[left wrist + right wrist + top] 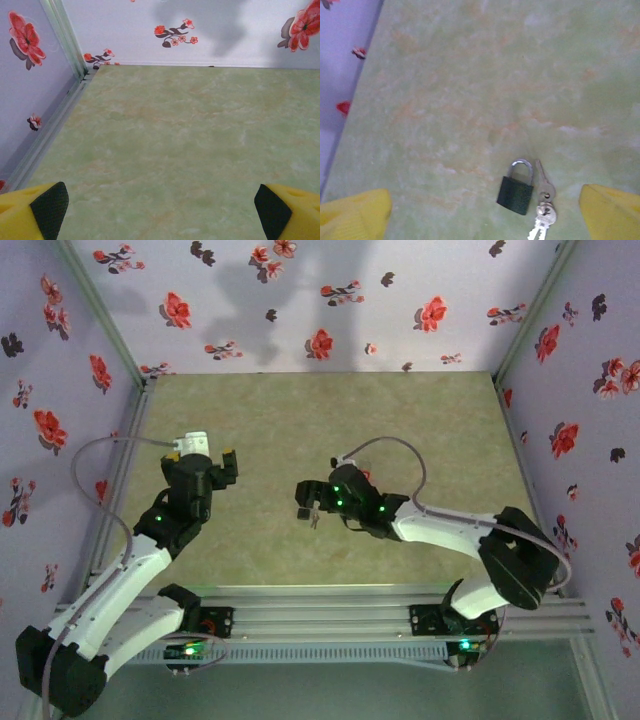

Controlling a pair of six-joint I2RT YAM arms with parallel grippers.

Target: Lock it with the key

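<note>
Well, the padlock lies flat on the green marbled table, with its dark body nearer the arm and its silver shackle pointing away. The keys lie just beside it on the right, one blade running up alongside the shackle and another pointing the opposite way. The right jaws hang above them, spread wide and holding nothing, with a yellow finger far out on either side of the lock and keys. From overhead, the right arm reaches in toward the middle of the table. The left jaws are also wide open and empty. Their yellow, black-padded fingers hang over bare table, facing the flowered back wall, well apart from the lock.
</note>
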